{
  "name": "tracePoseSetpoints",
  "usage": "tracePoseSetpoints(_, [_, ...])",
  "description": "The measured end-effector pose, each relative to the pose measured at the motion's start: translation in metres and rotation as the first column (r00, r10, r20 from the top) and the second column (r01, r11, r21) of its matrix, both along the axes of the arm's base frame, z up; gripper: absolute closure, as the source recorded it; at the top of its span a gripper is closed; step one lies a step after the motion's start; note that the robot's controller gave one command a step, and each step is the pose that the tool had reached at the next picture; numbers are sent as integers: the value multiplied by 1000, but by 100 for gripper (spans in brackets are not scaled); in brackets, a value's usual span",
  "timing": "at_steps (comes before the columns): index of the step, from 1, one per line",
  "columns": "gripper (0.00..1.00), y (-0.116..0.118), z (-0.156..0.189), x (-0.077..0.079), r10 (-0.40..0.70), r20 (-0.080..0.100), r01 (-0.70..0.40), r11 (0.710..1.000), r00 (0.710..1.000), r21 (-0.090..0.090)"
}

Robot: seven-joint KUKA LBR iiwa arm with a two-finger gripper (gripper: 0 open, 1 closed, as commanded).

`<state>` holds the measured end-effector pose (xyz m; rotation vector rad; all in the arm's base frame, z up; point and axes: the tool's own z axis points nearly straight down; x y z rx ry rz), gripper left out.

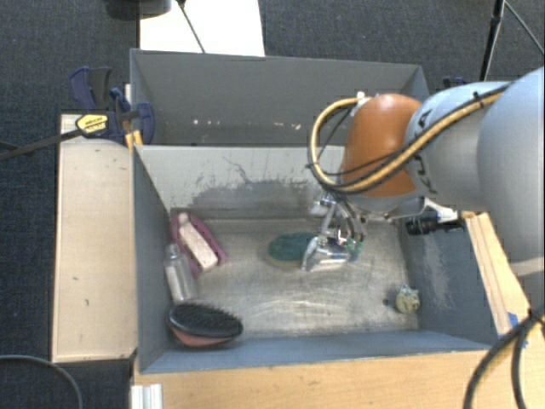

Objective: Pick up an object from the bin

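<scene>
While beside claw (329, 252), teal disc (288, 247) in bin (255, 303)

Legible text, numbers, brands, signs: none.
Pink pack (197, 239), left side of the bin (255, 92): pale panel on its upper face, any print too small to read.
Clear bottle (177, 273), just near of the pack: any marking on it is too small to make out.
</scene>
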<state>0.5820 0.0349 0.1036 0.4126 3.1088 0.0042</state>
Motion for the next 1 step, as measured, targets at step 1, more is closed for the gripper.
tracePoseSetpoints(1, [0, 34, 11, -6, -397, -2, 397, 918, 918, 1])
